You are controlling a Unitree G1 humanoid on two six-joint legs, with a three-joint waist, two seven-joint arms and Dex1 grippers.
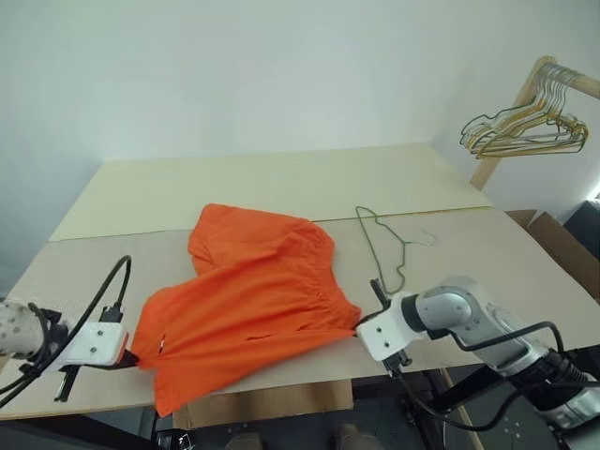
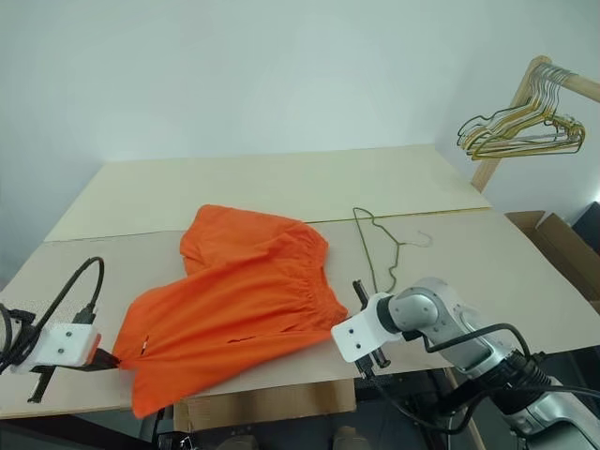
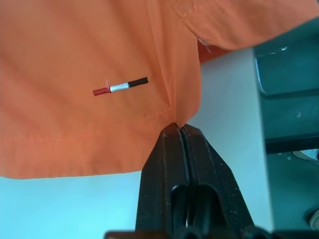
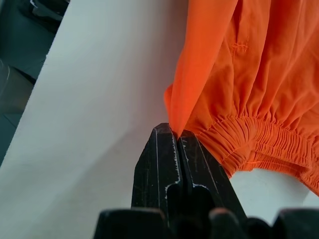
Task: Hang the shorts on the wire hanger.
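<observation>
Two pincers pinch the shorts (image 1: 248,305) beside the wire hanger (image 1: 384,248).

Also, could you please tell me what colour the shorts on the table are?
The shorts are plain bright orange, clearest in the left eye view.

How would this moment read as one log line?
left tool: shut on shorts | right tool: shut on shorts | wire hanger: on table, untouched
</observation>
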